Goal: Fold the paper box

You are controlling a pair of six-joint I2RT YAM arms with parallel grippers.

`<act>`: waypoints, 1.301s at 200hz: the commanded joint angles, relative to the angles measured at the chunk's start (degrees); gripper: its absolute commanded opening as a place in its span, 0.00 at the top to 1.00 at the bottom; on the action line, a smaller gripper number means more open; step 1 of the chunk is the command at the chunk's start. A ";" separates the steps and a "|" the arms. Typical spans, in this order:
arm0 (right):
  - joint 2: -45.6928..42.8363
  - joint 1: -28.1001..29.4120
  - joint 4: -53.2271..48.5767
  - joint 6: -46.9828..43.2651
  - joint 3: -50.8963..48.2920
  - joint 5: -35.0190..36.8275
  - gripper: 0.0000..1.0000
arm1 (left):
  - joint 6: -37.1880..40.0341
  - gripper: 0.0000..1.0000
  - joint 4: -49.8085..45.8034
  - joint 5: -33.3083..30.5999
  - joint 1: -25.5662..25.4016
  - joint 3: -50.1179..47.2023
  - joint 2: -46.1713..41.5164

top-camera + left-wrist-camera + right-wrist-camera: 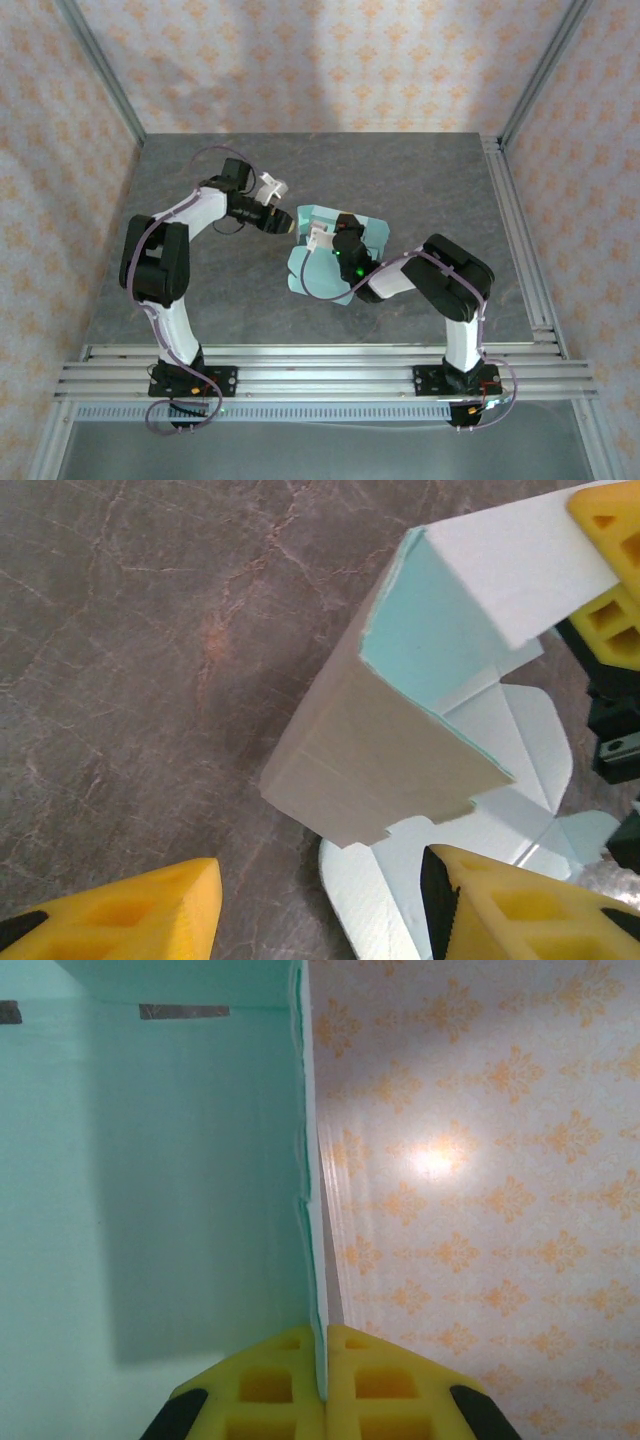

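Note:
The paper box (320, 275) is pale mint card, lying partly folded in the middle of the table. In the left wrist view one wall of the box (400, 740) stands up, with flat flaps spread beneath it. My right gripper (322, 238) is shut on the top edge of that upright wall (180, 1180), the thin card pinched between its yellow pads (325, 1335). Its fingers (610, 580) show at the wall's far end. My left gripper (285, 222) sits just left of the box, open (322, 880), with a rounded flap lying below the gap and nothing held.
The table (400, 180) is grey marbled stone. Aluminium rails (320, 365) carry the arm bases at the near edge, and another rail (520, 230) runs down the right side. Patterned walls enclose the back and both sides.

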 commanded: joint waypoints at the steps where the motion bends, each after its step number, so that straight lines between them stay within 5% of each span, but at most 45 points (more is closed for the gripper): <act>1: 1.60 0.17 -1.43 1.08 0.11 1.57 1.00 | -1.30 0.43 1.02 -5.33 -0.56 0.47 -1.24; 104: -0.33 0.25 -2.39 2.15 1.27 0.85 1.00 | 13.52 0.45 -13.26 -8.74 -7.30 12.56 6.70; 260: -1.56 0.17 -6.69 6.16 1.36 -1.11 1.00 | 6.73 0.50 -8.44 -5.91 -8.87 9.52 5.30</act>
